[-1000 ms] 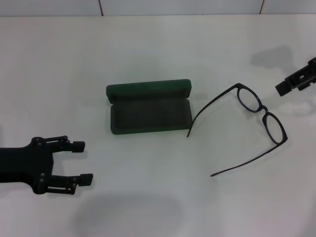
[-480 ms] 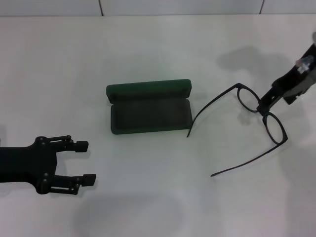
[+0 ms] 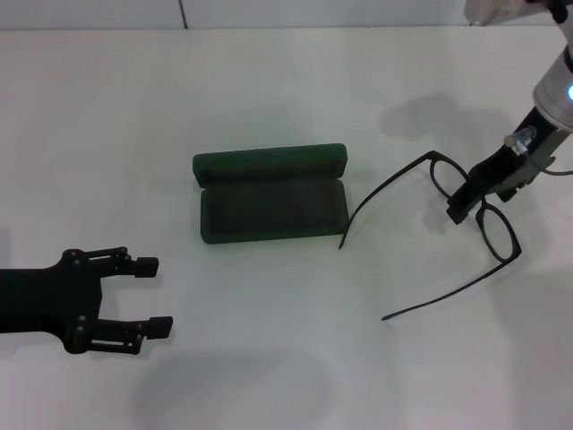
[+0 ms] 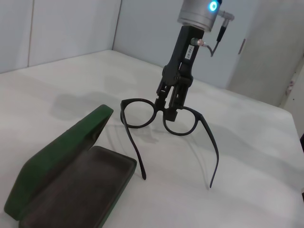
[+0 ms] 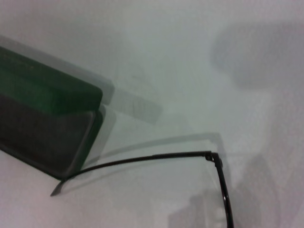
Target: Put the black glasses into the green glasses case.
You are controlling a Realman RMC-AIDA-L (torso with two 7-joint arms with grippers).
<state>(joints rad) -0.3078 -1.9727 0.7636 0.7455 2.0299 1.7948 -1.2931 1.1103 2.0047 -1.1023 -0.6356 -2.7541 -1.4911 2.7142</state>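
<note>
The green glasses case (image 3: pixel 269 202) lies open at the table's middle, lid toward the far side; it also shows in the left wrist view (image 4: pixel 71 183) and the right wrist view (image 5: pixel 47 95). The black glasses (image 3: pixel 487 235) lie unfolded on the table to its right, one temple tip near the case's right end. My right gripper (image 3: pixel 458 208) is down at the glasses' bridge, open wide, one finger on each side of it, as the left wrist view shows (image 4: pixel 169 114). The glasses (image 4: pixel 183 136) rest on the table. My left gripper (image 3: pixel 148 294) is open and empty at the near left.
The white table (image 3: pixel 286 90) holds only the case and the glasses. A grey wall runs behind the table's far edge (image 4: pixel 71 28). One temple arm (image 5: pixel 152 156) shows in the right wrist view.
My right gripper has come in from the right edge and down onto the glasses' bridge. The glasses and case have not moved. The left arm has barely shifted.
</note>
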